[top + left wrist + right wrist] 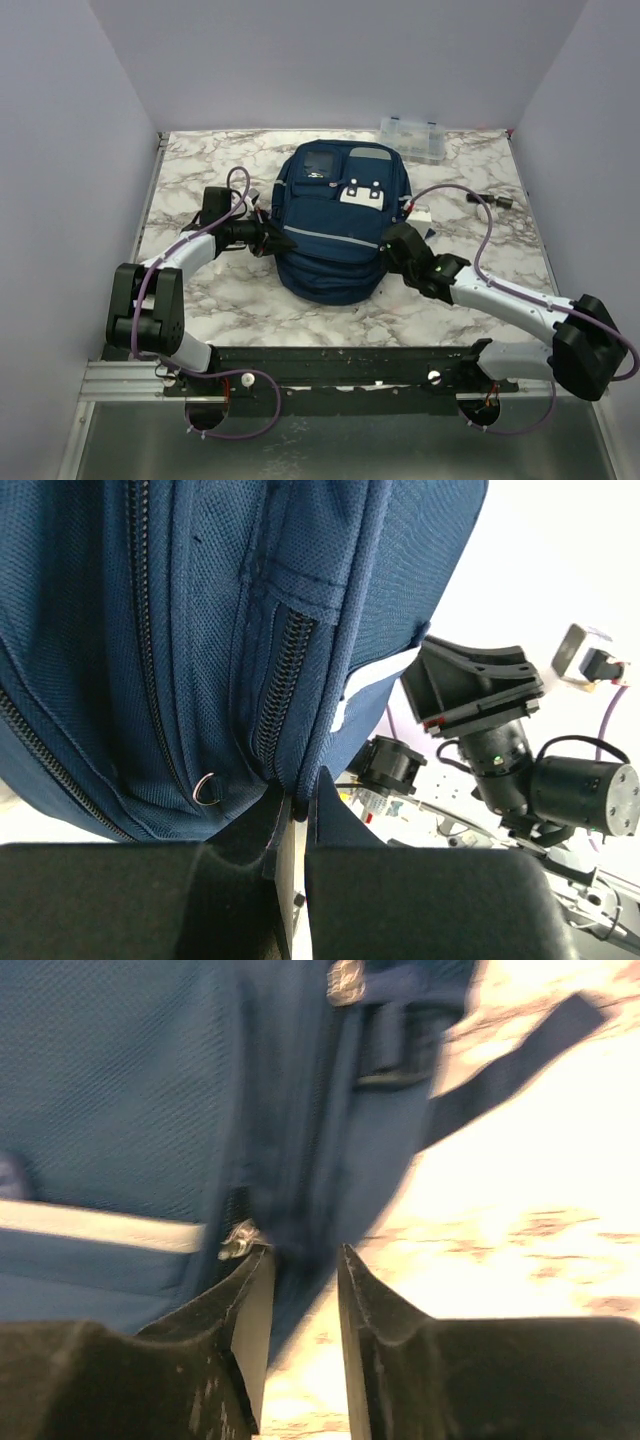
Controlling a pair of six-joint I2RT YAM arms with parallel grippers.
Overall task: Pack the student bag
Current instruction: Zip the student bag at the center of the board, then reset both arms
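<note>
Around the student bag (335,225) spreads a marbled white-and-grey surface (200,300), closed in by pale lilac walls (60,150). The bag lies at its middle, with a clear plastic box (412,138) behind it. The left arm bends in to the bag's left side, its pincer (297,802) clenched on a seam beside a zipper. The right pincer (303,1260) straddles a fold on the bag's right side; through the blur I cannot tell whether it grips.

student bag (325,255) navy, grey stripes | table (200,170) wht/grey marble | walls (330,60) lilac
</note>
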